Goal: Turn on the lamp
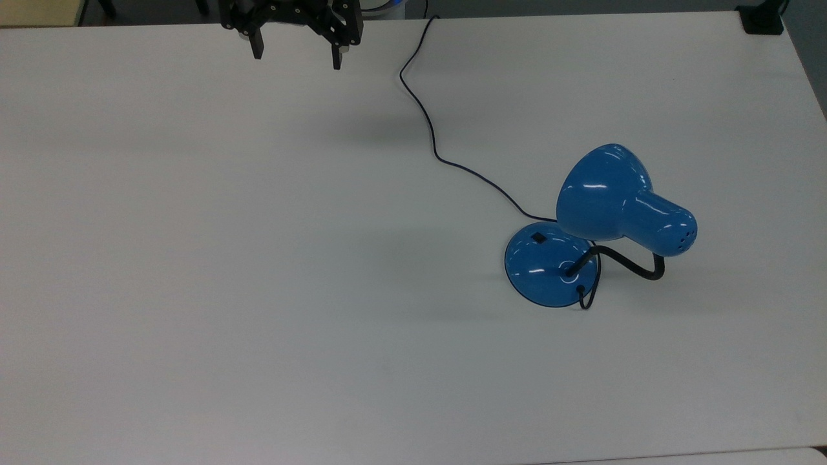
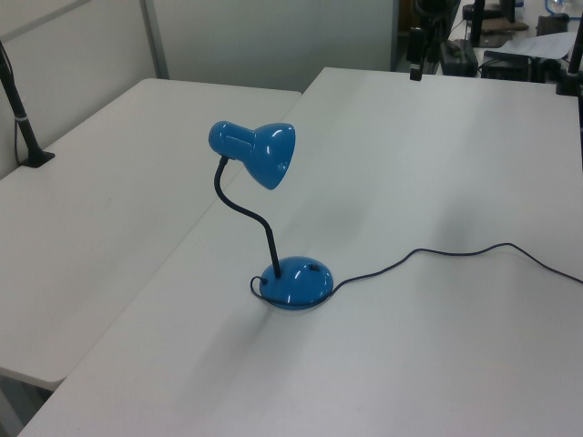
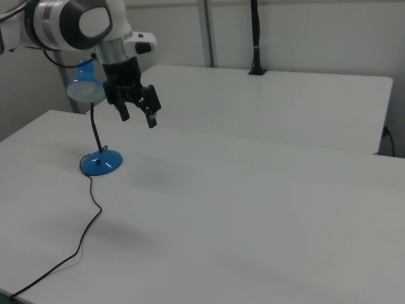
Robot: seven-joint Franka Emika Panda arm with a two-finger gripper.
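Now, start with what sits nearest in the top view: the lamp (image 1: 601, 226) stands on the white counter (image 1: 194, 290) at about four o'clock from the middle. Its round blue base (image 1: 546, 265) rests flat, and the bell-shaped shade (image 1: 604, 190) hangs over the base's one o'clock edge on the bent black neck (image 1: 630, 261). The small black switch (image 1: 537, 237) lies on top of the base near its eleven o'clock rim, just clear of the shade's lip. The shade shows no glow, so I judge the lamp is off.

The dark cord (image 1: 429, 126) leaves the base by the neck, across from the switch, and snakes away toward twelve o'clock, off the far edge.

Farthest off, the gripper (image 1: 297, 55) hangs above the counter at about eleven o'clock, well apart from the lamp, fingers spread and holding nothing.

You'll want to bring it across toward four o'clock. Closing the fingers first would give you one firm tip. Come down on the switch from the eleven o'clock side so you miss the shade, cross the cord high, and press straight down so the light base doesn't skid.
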